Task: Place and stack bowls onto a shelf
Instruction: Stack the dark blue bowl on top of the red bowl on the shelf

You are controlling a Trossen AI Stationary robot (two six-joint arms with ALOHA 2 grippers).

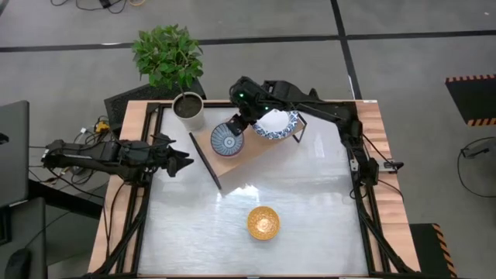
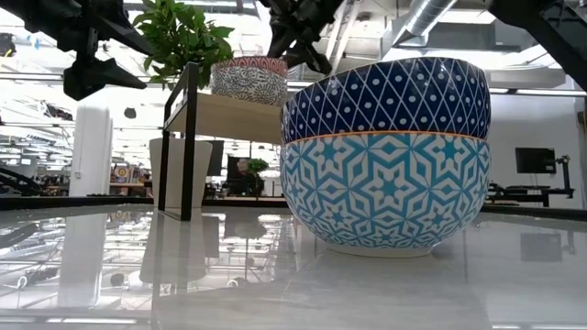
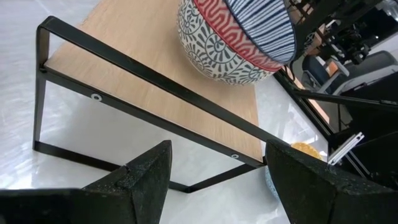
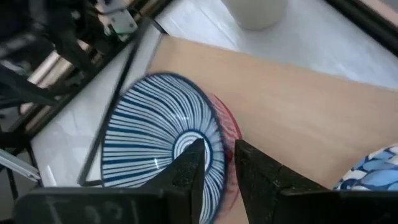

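A small blue radial-patterned bowl sits on the left part of the shelf, a light wooden plank on black legs. My right gripper is above it, part open around its rim. A wide blue-and-white bowl rests on the shelf's right part, behind my right gripper. A bowl with a yellow inside and a blue patterned outside stands on the table toward the near edge. My left gripper hovers open left of the shelf. My right gripper is part open at the small bowl's rim on the side toward the wide bowl, one finger inside and one outside. The fingers come from above, slanting down. In the low view the bowl's base is on the plank, roughly upright.
A white plant pot with dark soil and a leafy plant stands just beyond the shelf's far left corner. The shelf's black front leg frame lies between my left gripper and the small bowl. Bare white tabletop spreads around the yellow-inside bowl.
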